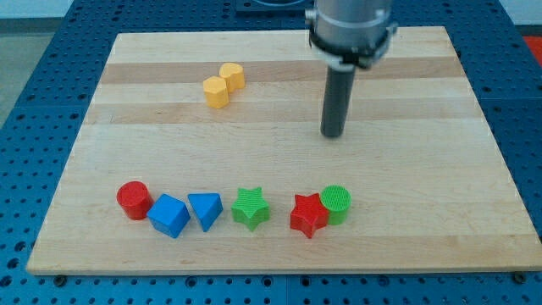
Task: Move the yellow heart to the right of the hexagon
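Two yellow blocks touch each other at the board's upper left. The lower-left one is the angular yellow hexagon [216, 91]. The upper-right one, with a rounded top, looks like the yellow heart [232, 76]; it sits against the hexagon's upper right side. My tip [333, 134] rests on the board well to the right of both and a little lower, apart from every block.
A row of blocks lies near the view's bottom: a red cylinder [133, 199], a blue cube [169, 215], a blue triangle [206, 208], a green star [251, 207], a red star [308, 214] and a green cylinder [336, 202]. The wooden board [423, 85] lies on a blue perforated table.
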